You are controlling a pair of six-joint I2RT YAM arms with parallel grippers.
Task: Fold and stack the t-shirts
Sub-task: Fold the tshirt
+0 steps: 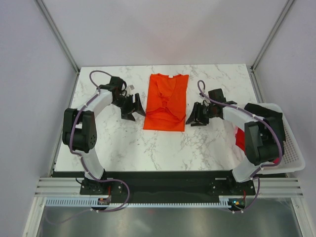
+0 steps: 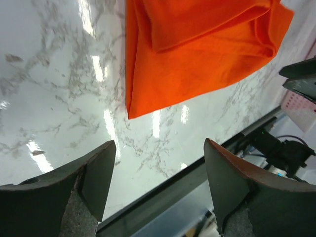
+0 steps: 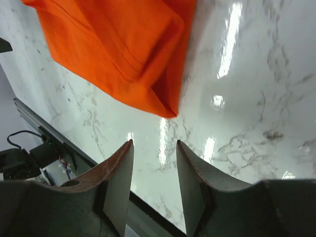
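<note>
An orange-red t-shirt (image 1: 166,101) lies in the middle of the marble table, both sides folded in to a long strip, collar at the far end. My left gripper (image 1: 134,108) is open and empty just left of its near left corner (image 2: 132,112). My right gripper (image 1: 193,117) is open and empty just right of its near right corner (image 3: 165,109). Neither touches the cloth. A black t-shirt (image 1: 264,111) and a bit of red cloth (image 1: 240,139) lie in the white basket (image 1: 291,153) at the right. No pink shirt shows.
The table's near edge, a black rail (image 1: 163,174), lies below both grippers. Grey walls and frame posts (image 1: 58,34) close the back and sides. The basket overhangs the table's right edge beside my right arm.
</note>
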